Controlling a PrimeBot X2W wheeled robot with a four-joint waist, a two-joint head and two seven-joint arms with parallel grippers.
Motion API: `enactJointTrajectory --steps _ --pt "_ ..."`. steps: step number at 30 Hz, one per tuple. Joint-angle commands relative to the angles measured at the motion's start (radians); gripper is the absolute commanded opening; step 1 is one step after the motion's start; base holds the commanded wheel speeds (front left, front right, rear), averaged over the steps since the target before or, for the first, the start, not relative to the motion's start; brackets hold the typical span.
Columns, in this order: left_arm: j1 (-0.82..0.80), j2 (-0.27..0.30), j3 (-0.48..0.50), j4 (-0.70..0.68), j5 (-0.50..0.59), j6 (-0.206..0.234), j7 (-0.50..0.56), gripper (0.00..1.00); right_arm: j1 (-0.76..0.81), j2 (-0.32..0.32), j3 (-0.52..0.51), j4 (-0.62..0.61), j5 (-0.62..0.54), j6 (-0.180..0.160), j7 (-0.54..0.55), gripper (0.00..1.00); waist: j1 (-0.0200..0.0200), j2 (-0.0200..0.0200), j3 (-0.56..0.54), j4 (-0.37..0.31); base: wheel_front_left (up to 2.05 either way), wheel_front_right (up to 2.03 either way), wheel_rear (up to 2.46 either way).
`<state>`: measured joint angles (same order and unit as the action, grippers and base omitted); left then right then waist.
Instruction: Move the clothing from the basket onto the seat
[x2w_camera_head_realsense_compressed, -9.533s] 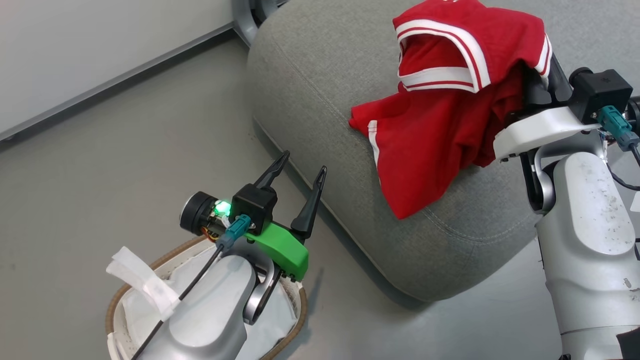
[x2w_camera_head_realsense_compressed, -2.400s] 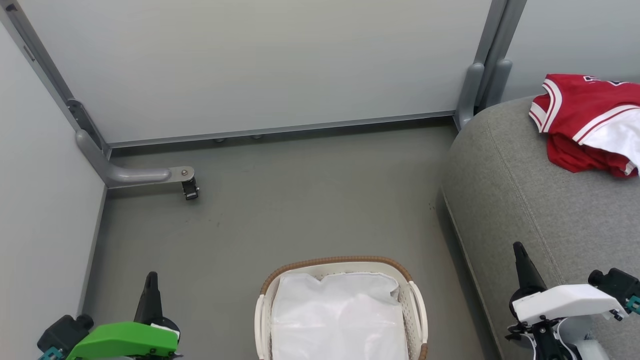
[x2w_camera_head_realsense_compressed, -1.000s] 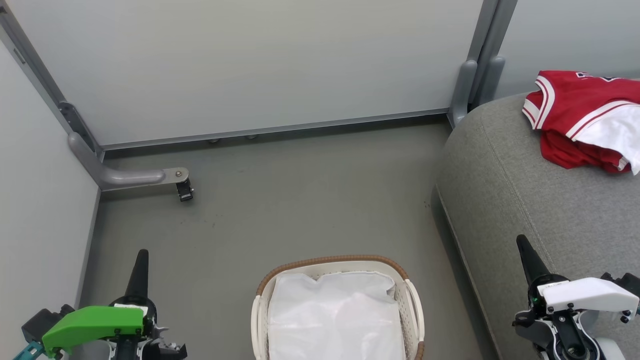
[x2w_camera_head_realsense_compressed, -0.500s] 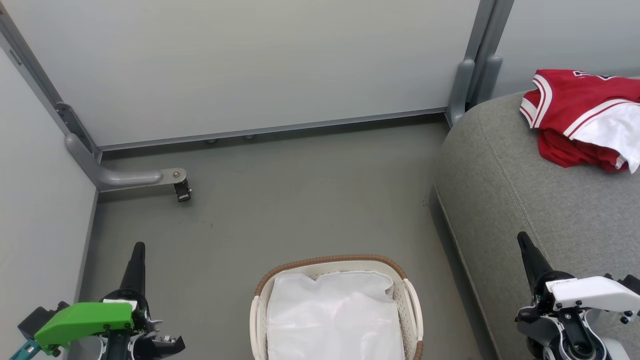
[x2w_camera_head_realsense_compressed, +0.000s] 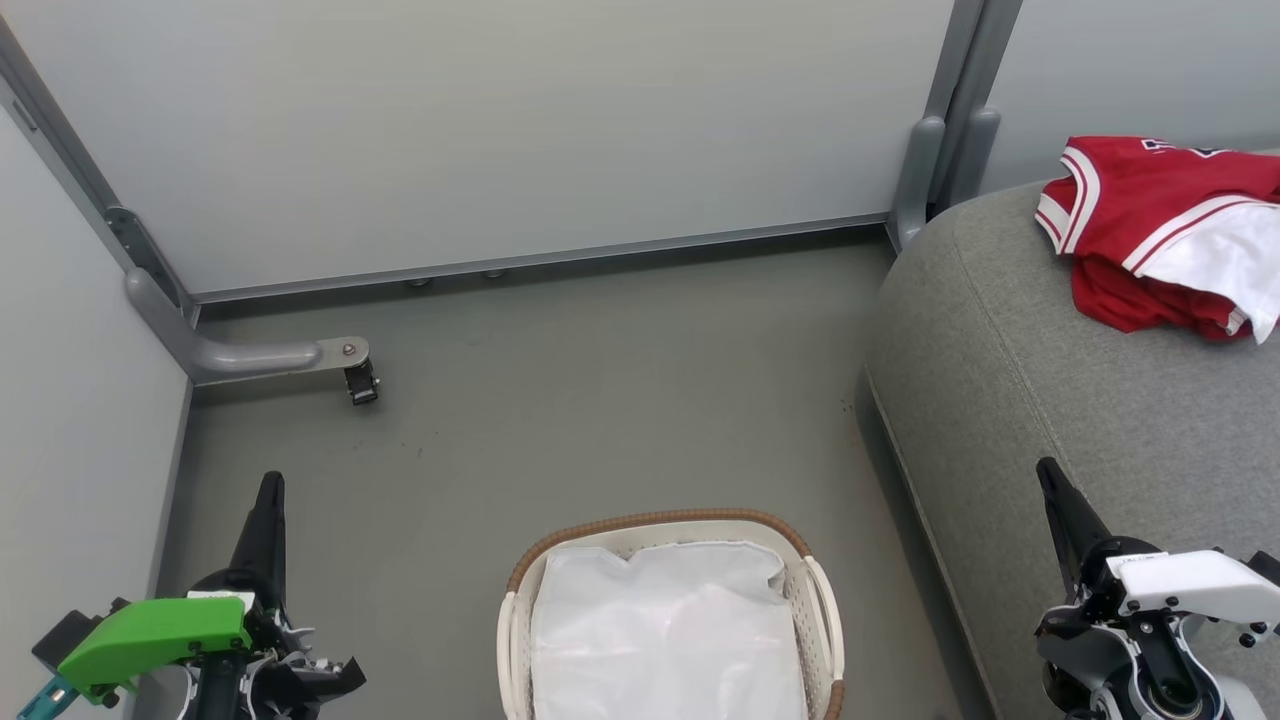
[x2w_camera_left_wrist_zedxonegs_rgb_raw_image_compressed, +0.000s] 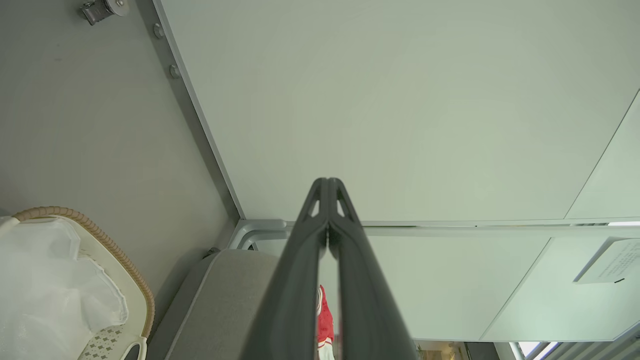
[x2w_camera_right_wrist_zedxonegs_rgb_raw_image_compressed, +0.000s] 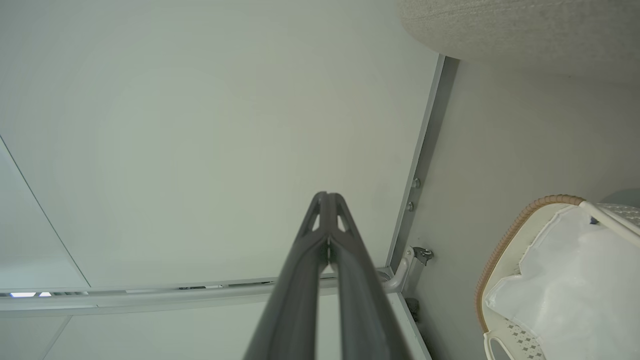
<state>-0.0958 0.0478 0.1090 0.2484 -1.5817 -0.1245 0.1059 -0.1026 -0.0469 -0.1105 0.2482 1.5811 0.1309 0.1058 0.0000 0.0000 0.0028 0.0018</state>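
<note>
Clothing (x2w_camera_head_realsense_compressed: 1150, 230) now on the seat (x2w_camera_head_realsense_compressed: 1050, 400); left gripper (x2w_camera_head_realsense_compressed: 270, 485) and right gripper (x2w_camera_head_realsense_compressed: 1047, 470), clenched empty, have retreated beside the basket (x2w_camera_head_realsense_compressed: 660, 522). Looks done!

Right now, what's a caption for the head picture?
Red jersey on the grey seat, basket holding its white liner, left gripper and right gripper shut.

The red jersey (x2w_camera_head_realsense_compressed: 1130, 250) with white stripe trim lies crumpled on the grey sofa cushion (x2w_camera_head_realsense_compressed: 1040, 400), part of its white inner side turned out. The white basket (x2w_camera_head_realsense_compressed: 655, 523) with a brown woven rim stands upright on the floor (x2w_camera_head_realsense_compressed: 600, 400) near the cushion, its white liner (x2w_camera_head_realsense_compressed: 665, 640) inside.
</note>
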Motion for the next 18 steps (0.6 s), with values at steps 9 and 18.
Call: enactJointTrajectory --steps 9,18 --pt "-0.019 0.004 0.008 -0.004 -0.033 -0.01 0.012 0.0 -0.009 -0.006 -0.006 -0.006 0.034 0.0 0.012 0.0 0.0 0.0 0.0 -0.002 0.0 0.0 0.0" --pt "-0.019 0.004 0.008 -0.004 -0.032 -0.01 0.012 0.0 -0.009 -0.006 -0.005 -0.006 0.034 0.0 0.012 0.0 0.0 0.0 0.0 -0.002 0.0 0.0 0.0"
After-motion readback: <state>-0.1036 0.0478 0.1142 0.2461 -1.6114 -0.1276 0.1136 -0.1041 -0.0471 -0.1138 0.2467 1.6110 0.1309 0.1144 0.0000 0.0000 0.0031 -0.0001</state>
